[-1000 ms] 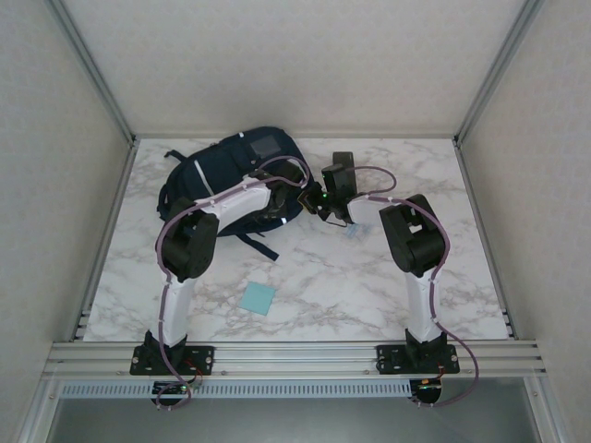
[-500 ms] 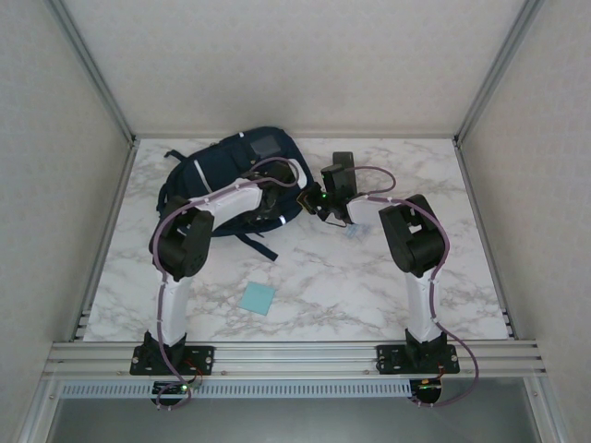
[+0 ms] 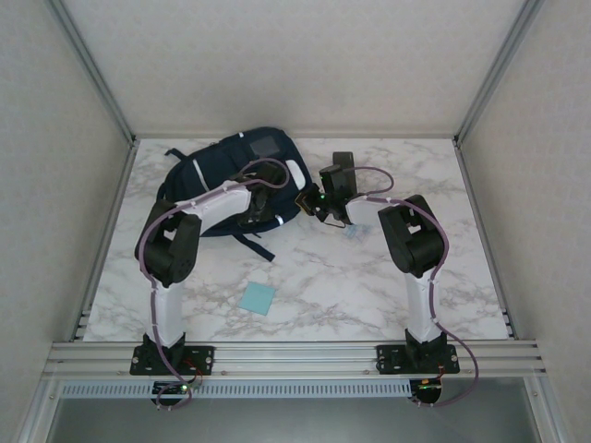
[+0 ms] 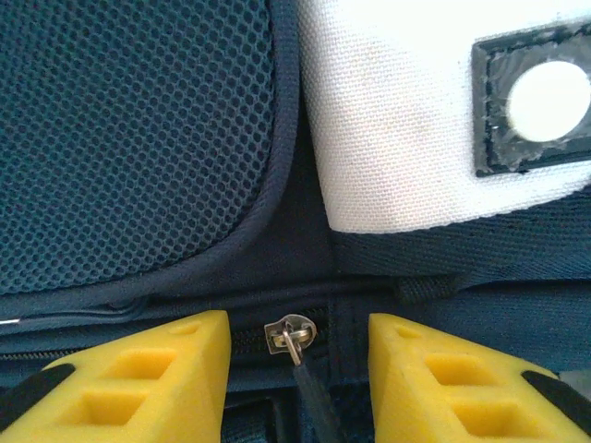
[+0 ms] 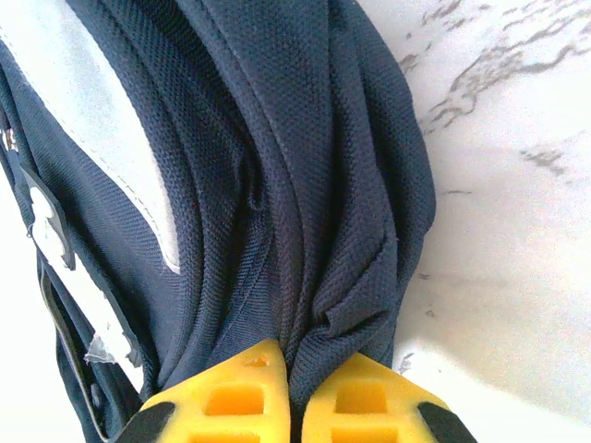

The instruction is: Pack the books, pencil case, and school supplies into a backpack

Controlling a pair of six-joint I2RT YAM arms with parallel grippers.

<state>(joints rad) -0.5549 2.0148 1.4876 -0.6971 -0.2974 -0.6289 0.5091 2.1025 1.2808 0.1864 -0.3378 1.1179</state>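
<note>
**Top external view.** The backpack [image 3: 231,171] lies on the far left-centre of the marble table [image 3: 369,286]. The left gripper [image 3: 263,205] is over the pack's near right part. The right gripper [image 3: 303,198] meets the pack's right edge. The light-blue pad [image 3: 258,298] lies flat on the near table, well apart from the pack. A small bluish item [image 3: 354,231], probably the transparent packet, lies just beside the right arm, mostly hidden.

**Left wrist view.** The jaws are spread wide and grip nothing. The zip slider [image 4: 291,332] and its pull sit between the two yellow fingers [image 4: 148,388], touching neither. A mesh panel [image 4: 129,129] lies to the far left and a white tab [image 4: 397,111] to the far right.

**Right wrist view.** The jaws are almost together, pinching a fold of navy backpack fabric between the fingers [image 5: 231,401].

**Progress.** The pad and the bluish item are left to pack. Whether the books and pencil case are inside cannot be told. The step in hand appears to be working the zip while the right gripper braces the fabric.
</note>
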